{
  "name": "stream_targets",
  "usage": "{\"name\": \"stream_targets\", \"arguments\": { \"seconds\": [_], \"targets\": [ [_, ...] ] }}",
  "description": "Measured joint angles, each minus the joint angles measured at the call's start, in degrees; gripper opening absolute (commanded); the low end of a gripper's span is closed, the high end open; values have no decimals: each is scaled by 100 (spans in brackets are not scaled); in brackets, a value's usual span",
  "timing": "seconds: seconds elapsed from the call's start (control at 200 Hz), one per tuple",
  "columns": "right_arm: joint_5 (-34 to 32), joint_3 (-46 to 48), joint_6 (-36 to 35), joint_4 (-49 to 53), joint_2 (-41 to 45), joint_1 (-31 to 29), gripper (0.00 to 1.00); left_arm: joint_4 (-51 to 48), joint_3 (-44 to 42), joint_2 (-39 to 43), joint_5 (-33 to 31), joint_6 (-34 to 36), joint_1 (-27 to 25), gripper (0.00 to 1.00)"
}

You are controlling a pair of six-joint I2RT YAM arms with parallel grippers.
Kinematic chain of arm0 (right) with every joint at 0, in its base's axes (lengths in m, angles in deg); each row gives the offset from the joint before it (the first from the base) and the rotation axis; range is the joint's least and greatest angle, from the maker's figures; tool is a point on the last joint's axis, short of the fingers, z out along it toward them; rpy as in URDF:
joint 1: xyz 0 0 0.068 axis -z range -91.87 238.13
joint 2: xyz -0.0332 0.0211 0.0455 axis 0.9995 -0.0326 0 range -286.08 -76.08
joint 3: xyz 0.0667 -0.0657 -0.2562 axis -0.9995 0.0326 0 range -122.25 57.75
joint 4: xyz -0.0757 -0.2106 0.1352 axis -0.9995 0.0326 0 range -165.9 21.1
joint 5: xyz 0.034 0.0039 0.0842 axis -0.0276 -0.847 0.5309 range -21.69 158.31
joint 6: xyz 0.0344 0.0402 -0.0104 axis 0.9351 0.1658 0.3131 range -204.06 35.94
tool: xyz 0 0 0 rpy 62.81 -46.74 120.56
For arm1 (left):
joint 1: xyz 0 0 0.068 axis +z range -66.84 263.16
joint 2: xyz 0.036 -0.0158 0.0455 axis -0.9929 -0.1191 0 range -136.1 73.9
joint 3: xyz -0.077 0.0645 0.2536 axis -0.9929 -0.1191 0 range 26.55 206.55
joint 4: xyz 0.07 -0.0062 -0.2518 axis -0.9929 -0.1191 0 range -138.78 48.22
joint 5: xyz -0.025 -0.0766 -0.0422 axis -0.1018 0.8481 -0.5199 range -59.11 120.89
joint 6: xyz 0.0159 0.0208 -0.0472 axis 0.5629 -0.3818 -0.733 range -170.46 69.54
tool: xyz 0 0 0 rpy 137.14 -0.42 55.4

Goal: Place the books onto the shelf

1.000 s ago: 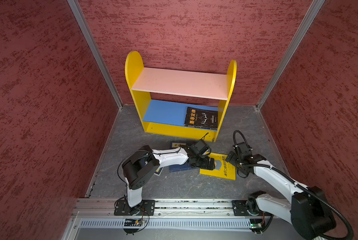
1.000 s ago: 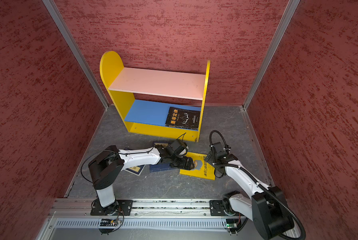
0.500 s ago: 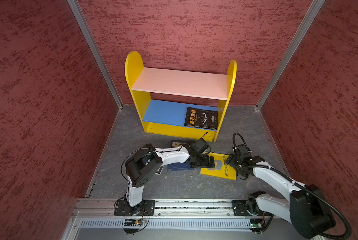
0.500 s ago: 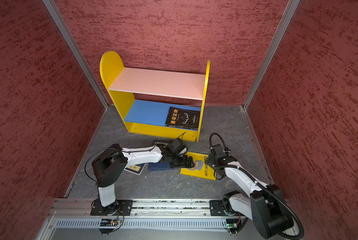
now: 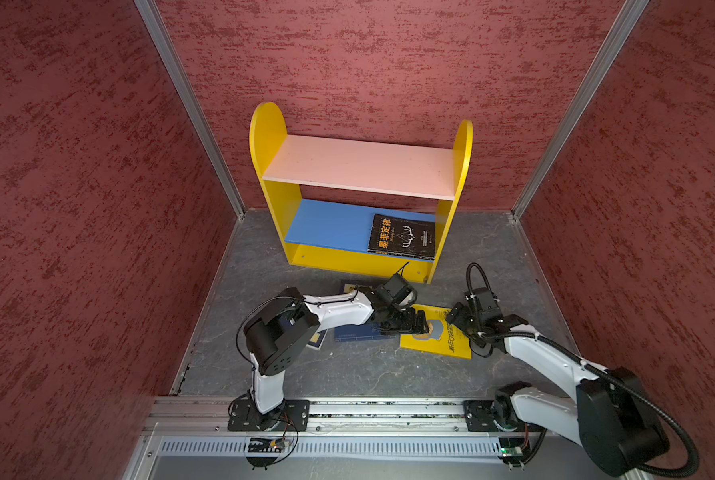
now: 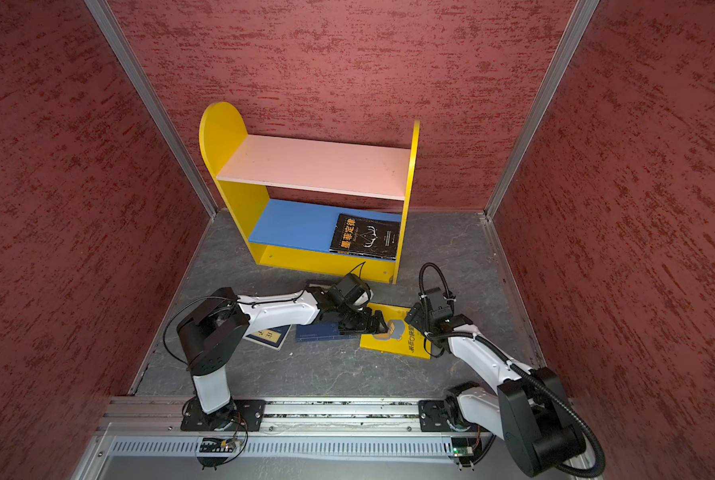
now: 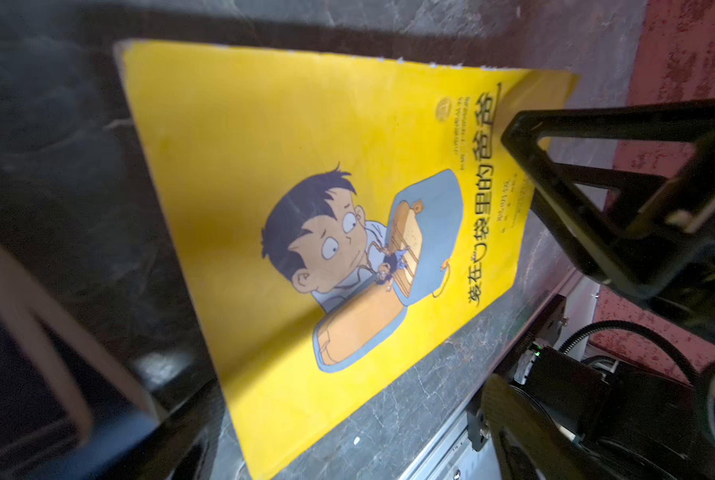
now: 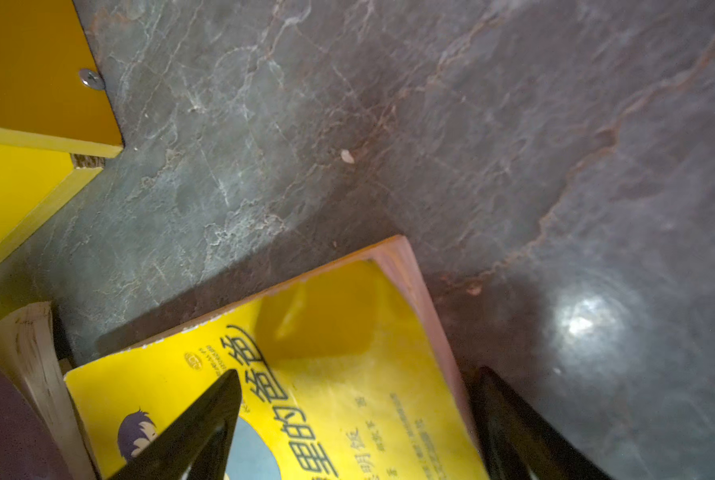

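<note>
Left tool (image 5: 418,326), right tool (image 8: 357,372) wide at one yellow book (image 5: 434,345) (perhaps three navy books (image 5: 360,332)).

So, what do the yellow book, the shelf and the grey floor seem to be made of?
Yellow book: paper, soft, slightly shiny cover; bare page edges show in the right wrist view.
Shelf: probably painted wood board; a screw and a raw brown corner show.
Grey floor: stone-look surface with veins and a light glare; real stone or print, I cannot tell.
</note>
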State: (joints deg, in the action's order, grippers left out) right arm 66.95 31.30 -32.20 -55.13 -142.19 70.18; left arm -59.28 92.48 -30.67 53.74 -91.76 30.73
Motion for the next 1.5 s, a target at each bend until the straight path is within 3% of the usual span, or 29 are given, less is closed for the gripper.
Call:
{"name": "stream_targets", "arguments": {
  "seconds": [0.461, 0.761, 1.257, 1.503],
  "targets": [
    [149, 345, 254, -1119, 22, -33, 86, -332, 485, 625, -138, 516, 52, 96],
    [168, 236, 612, -1766, -446, -828, 86, -603, 376, 1250, -514, 649, 216, 97],
    [619, -568, 839, -2481, -1725, -1453, 86, -1169, -1488, 2297, -1631, 26, 1121, 99],
    [621, -619, 835, -2450, -1766, -1462, 86, -498, -2417, 2756, -1156, -321, 1504, 96]
  ]
}}
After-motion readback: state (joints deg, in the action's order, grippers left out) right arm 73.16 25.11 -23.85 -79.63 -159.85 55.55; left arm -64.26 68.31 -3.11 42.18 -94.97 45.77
